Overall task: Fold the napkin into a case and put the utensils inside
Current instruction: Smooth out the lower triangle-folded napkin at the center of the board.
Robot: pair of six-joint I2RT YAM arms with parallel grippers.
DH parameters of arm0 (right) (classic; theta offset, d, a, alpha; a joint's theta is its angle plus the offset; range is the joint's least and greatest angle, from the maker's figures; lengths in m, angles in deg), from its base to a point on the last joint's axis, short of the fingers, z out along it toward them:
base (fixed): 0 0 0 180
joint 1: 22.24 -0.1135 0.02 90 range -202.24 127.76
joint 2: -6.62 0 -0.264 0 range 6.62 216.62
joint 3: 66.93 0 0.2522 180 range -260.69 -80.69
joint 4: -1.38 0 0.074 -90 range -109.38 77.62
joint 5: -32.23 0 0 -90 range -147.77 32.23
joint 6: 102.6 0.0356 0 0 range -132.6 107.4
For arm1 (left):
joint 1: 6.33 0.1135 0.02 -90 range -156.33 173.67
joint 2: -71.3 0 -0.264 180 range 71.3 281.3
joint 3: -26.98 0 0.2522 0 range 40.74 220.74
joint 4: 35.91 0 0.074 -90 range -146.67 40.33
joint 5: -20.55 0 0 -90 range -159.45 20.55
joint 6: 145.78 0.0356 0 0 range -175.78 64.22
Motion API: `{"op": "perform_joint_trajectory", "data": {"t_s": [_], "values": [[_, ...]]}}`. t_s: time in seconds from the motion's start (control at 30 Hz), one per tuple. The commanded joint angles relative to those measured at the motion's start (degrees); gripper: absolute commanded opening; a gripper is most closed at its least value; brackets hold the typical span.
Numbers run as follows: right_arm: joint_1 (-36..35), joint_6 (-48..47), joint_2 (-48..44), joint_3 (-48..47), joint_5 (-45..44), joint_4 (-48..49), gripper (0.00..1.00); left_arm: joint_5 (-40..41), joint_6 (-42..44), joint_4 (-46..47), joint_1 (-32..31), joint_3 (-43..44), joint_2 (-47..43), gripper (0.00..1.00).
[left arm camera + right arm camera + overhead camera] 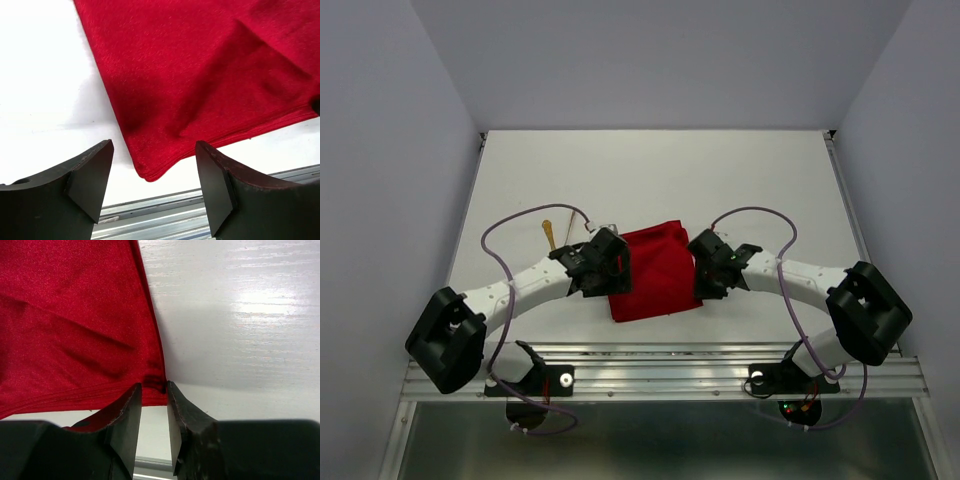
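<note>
The red napkin (658, 272) lies flat on the white table (650, 180), folded into a layered rectangle; no narrow case shows. My left gripper (613, 268) is at its left edge, open wide, and in the left wrist view the gripper (154, 150) straddles the napkin's (200, 75) near corner without touching it. My right gripper (703, 275) is at the right edge. In the right wrist view the gripper (153, 387) is open by a narrow gap, and the napkin's (65, 315) creased corner lies at its fingertips. One gold utensil (549, 235) pokes out behind the left arm.
A metal rail (660, 365) runs along the table's near edge, just below the napkin, and the rail (165, 212) shows under the left fingers. Grey walls close in the table at the back and sides. Purple cables loop over both arms.
</note>
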Motion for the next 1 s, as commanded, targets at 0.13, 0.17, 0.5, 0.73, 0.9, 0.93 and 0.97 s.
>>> {"op": "perform_joint_trajectory", "data": {"t_s": [0.13,0.17,0.5,0.73,0.9,0.93,0.97], "values": [[0.4,-0.7,-1.1,-1.4,-1.6,1.1,0.37,-5.9,-5.8,2.8,0.2,-7.5,-5.1,0.77],[0.4,-0.9,-1.2,-1.6,-1.6,1.0,0.37,-7.0,-6.3,3.6,0.3,-8.2,-5.6,0.76],[0.4,-0.6,-2.3,-2.5,-2.4,0.4,0.40,-10.3,-9.6,9.8,0.3,-14.0,-6.0,0.61],[0.4,-1.0,-4.4,-4.4,-7.0,-2.8,0.59,-12.5,-9.6,13.1,0.3,-16.8,-3.5,0.32],[0.9,-0.2,-4.0,-3.5,-5.2,-2.6,0.58,-12.0,-8.8,12.0,0.3,-16.8,-4.6,0.16],[0.9,0.2,-3.9,-2.6,-4.7,-1.8,0.58,-12.0,-8.7,11.9,0.3,-16.8,-4.6,0.11],[0.9,0.5,-3.7,-1.8,-4.0,-1.1,0.57,-12.0,-8.6,11.8,0.3,-16.8,-4.6,0.10]]}}
